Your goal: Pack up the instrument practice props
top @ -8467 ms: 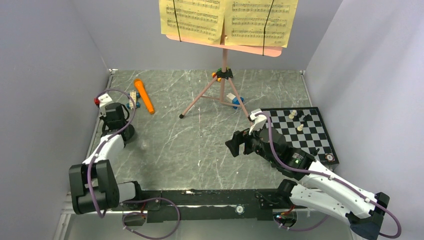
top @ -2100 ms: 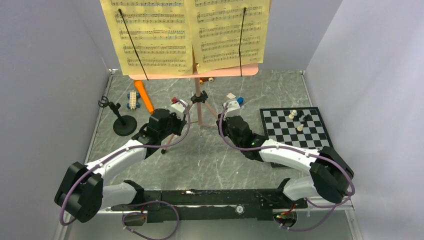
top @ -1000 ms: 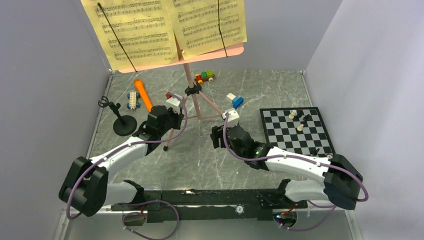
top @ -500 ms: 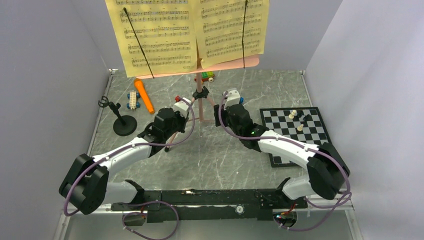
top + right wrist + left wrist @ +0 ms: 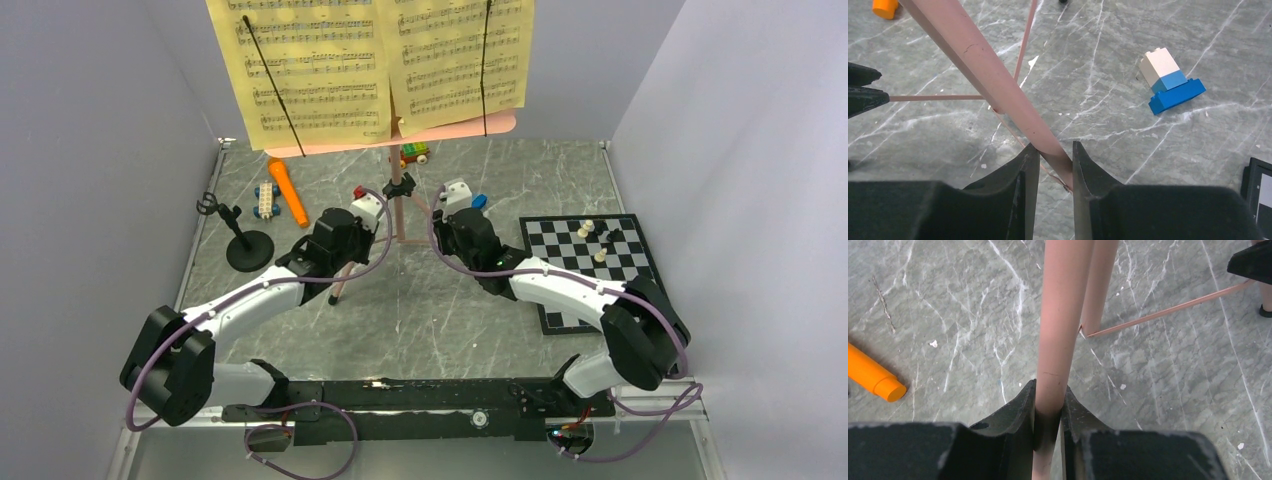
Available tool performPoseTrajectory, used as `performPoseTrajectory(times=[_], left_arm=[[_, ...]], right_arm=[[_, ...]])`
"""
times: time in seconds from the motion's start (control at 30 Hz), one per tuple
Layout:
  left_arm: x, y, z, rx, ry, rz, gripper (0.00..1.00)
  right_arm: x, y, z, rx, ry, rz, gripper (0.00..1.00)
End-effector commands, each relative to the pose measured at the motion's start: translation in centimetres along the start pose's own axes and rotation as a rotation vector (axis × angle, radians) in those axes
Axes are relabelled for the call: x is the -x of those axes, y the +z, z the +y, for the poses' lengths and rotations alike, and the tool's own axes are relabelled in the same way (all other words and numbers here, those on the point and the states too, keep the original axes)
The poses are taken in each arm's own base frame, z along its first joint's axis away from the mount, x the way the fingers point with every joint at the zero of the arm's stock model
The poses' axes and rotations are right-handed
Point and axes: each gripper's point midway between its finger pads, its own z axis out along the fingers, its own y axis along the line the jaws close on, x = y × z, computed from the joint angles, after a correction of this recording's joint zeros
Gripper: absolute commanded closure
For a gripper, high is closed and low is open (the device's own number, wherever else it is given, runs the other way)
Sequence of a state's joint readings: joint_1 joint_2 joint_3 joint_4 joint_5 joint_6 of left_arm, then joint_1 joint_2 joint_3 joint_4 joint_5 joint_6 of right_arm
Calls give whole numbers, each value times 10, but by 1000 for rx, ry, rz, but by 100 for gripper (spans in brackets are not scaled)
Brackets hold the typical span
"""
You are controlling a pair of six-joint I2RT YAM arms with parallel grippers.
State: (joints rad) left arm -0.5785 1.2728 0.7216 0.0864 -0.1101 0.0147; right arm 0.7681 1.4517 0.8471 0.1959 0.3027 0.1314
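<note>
Two arms meet at the pink music stand (image 5: 398, 205), mid-worktop (image 5: 420, 310), yellow pages (image 5: 320, 70) on it. Left hand (image 5: 1049, 412) clamps one leg (image 5: 1062, 315). Right hand (image 5: 1052, 165) grips another, near a blue-and-white block (image 5: 1170, 82).

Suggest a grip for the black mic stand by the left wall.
Probably the mic stand by its thin upright post: the round base lies flat and wide. Come from the right, fingers level; the wall crowds its left. The left gripper and right gripper clamp music stand legs.
</note>
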Motion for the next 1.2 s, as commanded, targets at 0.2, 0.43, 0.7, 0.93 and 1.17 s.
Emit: performPoseTrajectory(times=[0.2, 0.43, 0.7, 0.93, 1.17], left_arm=[[-22, -14, -3, 12, -117, 105, 58], [-14, -23, -6, -7, -144, 62, 52], [-18, -26, -1, 21, -151, 52, 60], [-28, -24, 3, 48, -152, 59, 60], [-28, -19, 1, 44, -170, 60, 62]], right_arm=[[-38, -18, 36, 128, 119, 68, 100], [-42, -26, 46, 145, 154, 76, 100], [-47, -39, 72, 139, 171, 95, 100], [-54, -50, 76, 105, 224, 103, 100], [-64, -53, 73, 76, 214, 128, 100]])
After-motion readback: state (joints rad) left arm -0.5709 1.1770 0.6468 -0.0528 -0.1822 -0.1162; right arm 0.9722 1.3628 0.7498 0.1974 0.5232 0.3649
